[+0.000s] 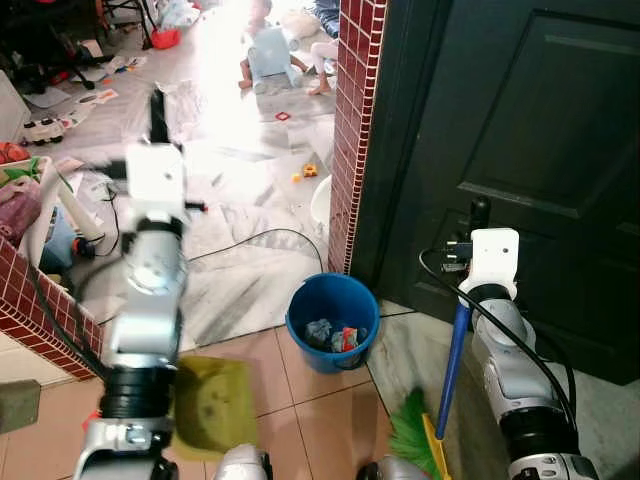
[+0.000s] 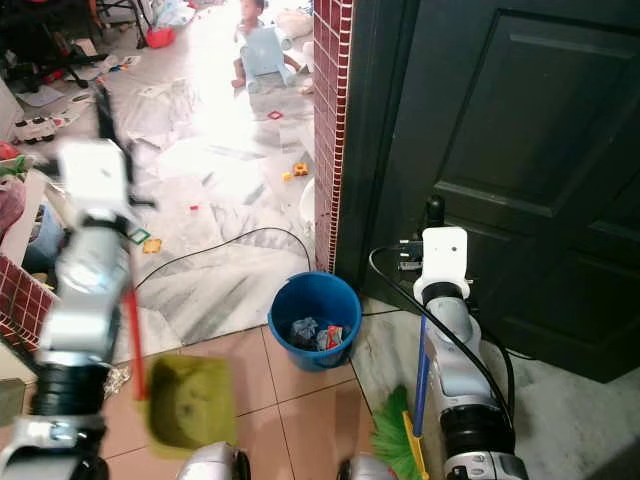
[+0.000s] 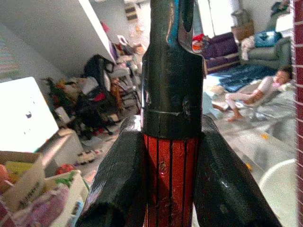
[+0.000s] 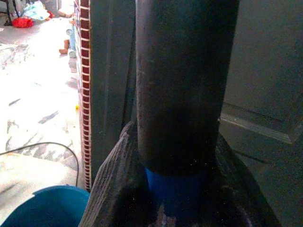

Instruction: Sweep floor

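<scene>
Head views: blue bucket (image 1: 332,322) at centre, green dustpan (image 1: 213,405) at 7 o'clock, broom (image 1: 448,385) at 5; left wrist view: left pincer (image 3: 171,189) clenched on the dustpan's red handle (image 3: 170,177); right wrist view: right pincer (image 4: 177,189) grasping the broom's blue shaft.

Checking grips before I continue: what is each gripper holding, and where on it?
Left gripper: dustpan, by its red handle below the black cap. Right gripper: broom, near the top of its blue handle.

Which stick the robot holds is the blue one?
The broom handle in the right gripper is blue, with green bristles below. The left gripper holds the red dustpan handle.
</scene>
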{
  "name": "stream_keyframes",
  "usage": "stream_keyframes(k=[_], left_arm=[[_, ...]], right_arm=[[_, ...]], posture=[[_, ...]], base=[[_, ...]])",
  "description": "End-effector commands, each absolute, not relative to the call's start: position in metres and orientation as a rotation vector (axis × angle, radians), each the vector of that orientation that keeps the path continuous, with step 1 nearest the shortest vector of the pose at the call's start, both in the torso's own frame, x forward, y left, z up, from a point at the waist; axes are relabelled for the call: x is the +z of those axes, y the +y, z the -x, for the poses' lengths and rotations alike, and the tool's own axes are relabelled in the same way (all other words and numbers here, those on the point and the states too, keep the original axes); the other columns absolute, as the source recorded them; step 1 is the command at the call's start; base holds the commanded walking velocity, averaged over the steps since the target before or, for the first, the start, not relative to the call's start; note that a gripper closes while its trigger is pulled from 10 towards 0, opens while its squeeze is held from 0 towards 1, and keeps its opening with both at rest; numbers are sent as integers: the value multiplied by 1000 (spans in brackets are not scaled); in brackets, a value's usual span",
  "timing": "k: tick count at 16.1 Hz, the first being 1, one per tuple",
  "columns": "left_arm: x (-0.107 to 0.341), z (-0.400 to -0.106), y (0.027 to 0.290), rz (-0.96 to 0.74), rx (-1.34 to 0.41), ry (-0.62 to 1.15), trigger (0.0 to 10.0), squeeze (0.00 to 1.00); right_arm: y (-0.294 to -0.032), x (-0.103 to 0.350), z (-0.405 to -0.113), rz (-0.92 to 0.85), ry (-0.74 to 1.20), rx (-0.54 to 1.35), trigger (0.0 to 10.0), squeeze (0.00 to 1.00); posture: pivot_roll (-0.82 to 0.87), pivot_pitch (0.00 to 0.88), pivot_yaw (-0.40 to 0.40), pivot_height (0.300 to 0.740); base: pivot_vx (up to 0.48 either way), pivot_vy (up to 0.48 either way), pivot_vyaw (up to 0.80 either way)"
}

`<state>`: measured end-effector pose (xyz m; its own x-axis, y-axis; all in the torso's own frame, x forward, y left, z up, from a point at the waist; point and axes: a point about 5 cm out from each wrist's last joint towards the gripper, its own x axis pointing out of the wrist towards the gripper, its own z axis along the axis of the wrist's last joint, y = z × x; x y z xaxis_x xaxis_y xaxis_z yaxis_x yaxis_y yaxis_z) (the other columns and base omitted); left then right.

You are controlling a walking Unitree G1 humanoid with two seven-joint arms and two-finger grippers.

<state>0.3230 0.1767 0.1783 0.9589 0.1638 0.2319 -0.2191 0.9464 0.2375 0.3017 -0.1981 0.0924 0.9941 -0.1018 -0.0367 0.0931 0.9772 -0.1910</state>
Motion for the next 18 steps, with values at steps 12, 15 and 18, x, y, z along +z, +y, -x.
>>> stream_keyframes(k=[12,15,18], left_arm=[[139,-319,140,-172,10,-98,10000,0],[140,-320,139,-125,31,-95,10000,0],[133,-308,146,-88,80,-96,10000,0]], right_arm=[[-177,97,-314,160,4,-28,10000,0],[-161,102,-323,126,-24,2,10000,0],[-159,98,-322,83,-44,-21,10000,0]], posture=[[-89,0,39,740],[-69,0,40,740],[-62,0,55,740]], base=[[0,422,0],[0,480,0],[0,252,0]])
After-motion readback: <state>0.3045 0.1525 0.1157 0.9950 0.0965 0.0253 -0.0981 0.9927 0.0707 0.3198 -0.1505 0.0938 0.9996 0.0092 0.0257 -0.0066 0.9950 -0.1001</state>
